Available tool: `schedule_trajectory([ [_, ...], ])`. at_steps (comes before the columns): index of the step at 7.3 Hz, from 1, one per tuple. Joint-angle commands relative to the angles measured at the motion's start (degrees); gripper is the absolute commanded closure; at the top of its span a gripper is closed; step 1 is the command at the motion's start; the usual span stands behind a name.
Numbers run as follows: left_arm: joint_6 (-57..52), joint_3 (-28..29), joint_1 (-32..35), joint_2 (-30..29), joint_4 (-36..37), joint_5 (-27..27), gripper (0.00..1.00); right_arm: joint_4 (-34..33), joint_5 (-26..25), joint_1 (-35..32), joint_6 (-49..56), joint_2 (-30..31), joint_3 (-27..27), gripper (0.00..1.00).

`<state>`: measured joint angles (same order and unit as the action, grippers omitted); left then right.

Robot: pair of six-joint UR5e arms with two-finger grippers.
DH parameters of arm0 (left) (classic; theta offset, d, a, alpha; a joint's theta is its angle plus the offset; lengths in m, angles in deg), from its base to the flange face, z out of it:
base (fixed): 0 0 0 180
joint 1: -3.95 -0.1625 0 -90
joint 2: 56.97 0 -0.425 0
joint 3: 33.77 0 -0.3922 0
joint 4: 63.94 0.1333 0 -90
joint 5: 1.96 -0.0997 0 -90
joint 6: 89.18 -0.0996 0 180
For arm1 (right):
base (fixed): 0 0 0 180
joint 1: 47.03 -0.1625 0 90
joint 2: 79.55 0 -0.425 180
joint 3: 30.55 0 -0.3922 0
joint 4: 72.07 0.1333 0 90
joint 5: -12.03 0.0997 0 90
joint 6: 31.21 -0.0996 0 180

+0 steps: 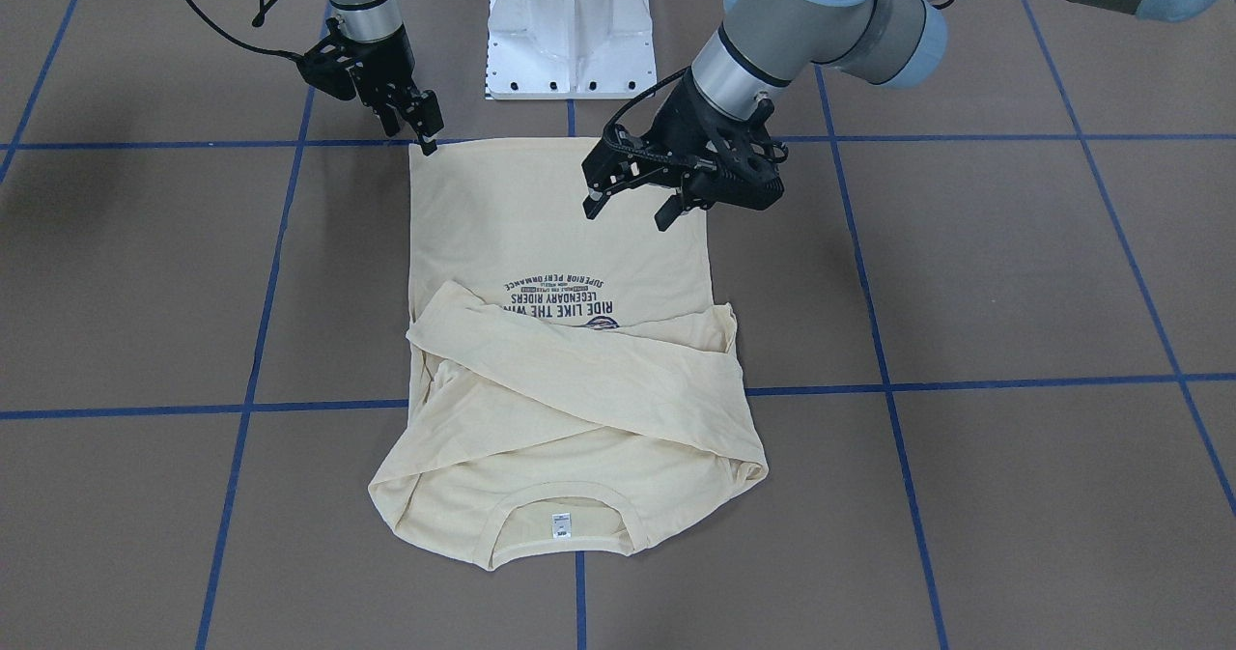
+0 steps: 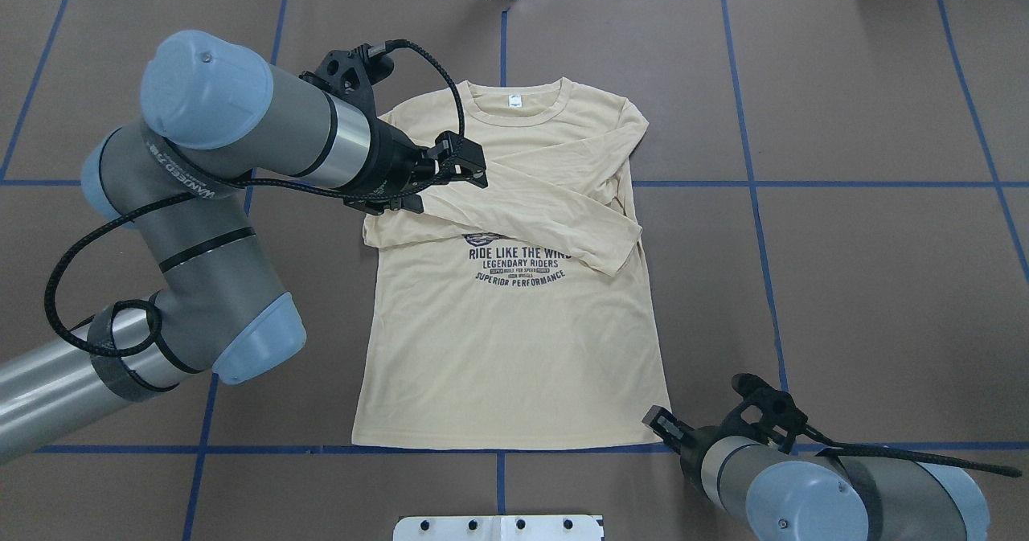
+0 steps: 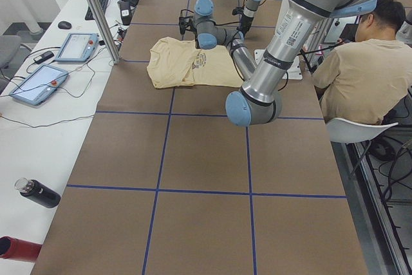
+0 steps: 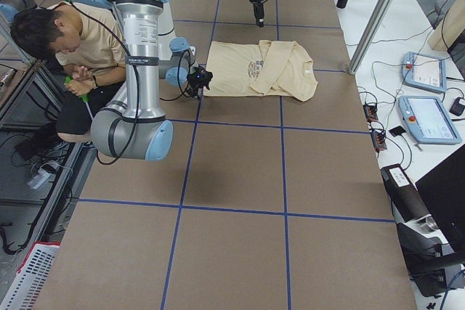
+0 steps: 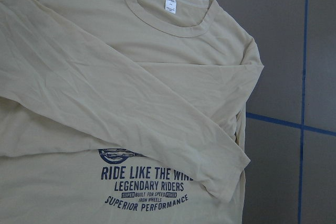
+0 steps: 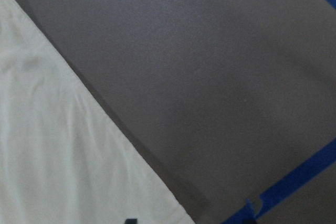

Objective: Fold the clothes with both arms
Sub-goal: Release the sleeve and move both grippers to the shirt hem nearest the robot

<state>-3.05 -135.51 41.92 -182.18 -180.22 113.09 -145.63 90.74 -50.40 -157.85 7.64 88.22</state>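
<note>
**Inspector:** Status, left side first.

**Arm:** My left gripper (image 1: 628, 212) hangs above the T-shirt (image 2: 514, 348), fingers spread and holding nothing. The shirt lies flat and print-up at mid-table. Both sleeves (image 2: 563, 219) are crossed over the chest, and the collar (image 2: 514, 120) is on the side far from me.

**Inspector:** Right side?

**Arm:** My right gripper (image 1: 417, 136) sits at the right corner of the hem (image 2: 498, 447), right at the edge of the cloth. The tips are not pinching it yet.

**Inspector:** Recommendation for the step?

**Arm:** In my judgement, the hem-to-collar fold comes next. The left gripper should drop to the opposite hem corner and take only the edge of the thin fabric. Both grippers then lift level and together, so the sleeves do not slide.

**Inspector:** Clearance?

**Arm:** The hem runs along a blue tape line (image 2: 241, 448), with the pedestal base (image 2: 498, 527) close behind it. The table (image 2: 844, 284) gives room for moving on both flanks and beyond the collar.
</note>
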Motion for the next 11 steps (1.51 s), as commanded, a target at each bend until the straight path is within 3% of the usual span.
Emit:
schedule_trajectory([
  [1,0.0,0.1,0.0,0.1,0.0,0.0,0.05,0.0,-0.1,-0.1,0.0,-0.1,0.1,0.85],
  [2,0.0,0.1,0.0,0.1,0.0,0.0,0.05,0.0,0.1,-0.1,0.0,-0.1,0.2,1.0],
  [4,0.8,0.8,-0.7,0.8,0.2,-0.4,0.05,0.1,0.1,-0.2,-0.1,0.0,1.0,1.0],
  [5,2.4,-1.2,-1.0,4.5,0.8,-0.7,0.05,0.1,0.3,-0.5,0.0,0.2,1.9,1.0],
  [6,5.6,-6.3,-6.0,10.1,1.3,-4.7,0.05,0.1,0.5,-0.5,0.0,0.3,2.3,1.0],
  [7,8.1,-9.9,-13.3,15.9,1.7,-13.9,0.05,0.1,0.6,-0.7,0.0,0.7,2.7,1.0],
  [9,10.3,-15.0,-19.3,25.1,2.6,-16.6,0.09,0.1,0.7,-0.8,0.2,0.7,2.7,1.0],
  [11,16.1,-14.2,-25.0,26.2,2.7,-19.4,0.17,0.1,0.7,-0.8,0.2,0.7,2.6,1.0],
])
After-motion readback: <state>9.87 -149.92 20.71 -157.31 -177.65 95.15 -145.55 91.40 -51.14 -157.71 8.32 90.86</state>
